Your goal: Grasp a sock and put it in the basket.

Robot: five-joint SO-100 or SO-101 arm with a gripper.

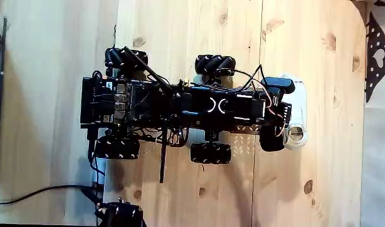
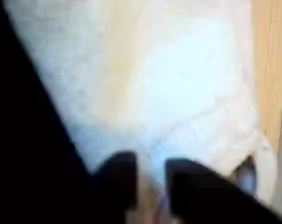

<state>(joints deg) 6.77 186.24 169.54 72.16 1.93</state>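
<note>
1. In the fixed view, your wheeled robot base (image 1: pixel 167 107) stands on the wooden table (image 1: pixel 198 38), with the arm reaching to the right of it.
2. The claw (image 1: pixel 285 110) hangs directly over the sock (image 1: pixel 297 129), which lies on the table at the right end of the base; the sock's round opening points toward the lower edge of the picture.
3. Black electronics sit on the left end of the base, well apart from the sock.
4. In the wrist view, the blurred sock (image 2: pixel 169 84) fills the frame, pressed close to the claw (image 2: pixel 152 182).
5. You cannot tell whether the claw is wide or closed.
</note>
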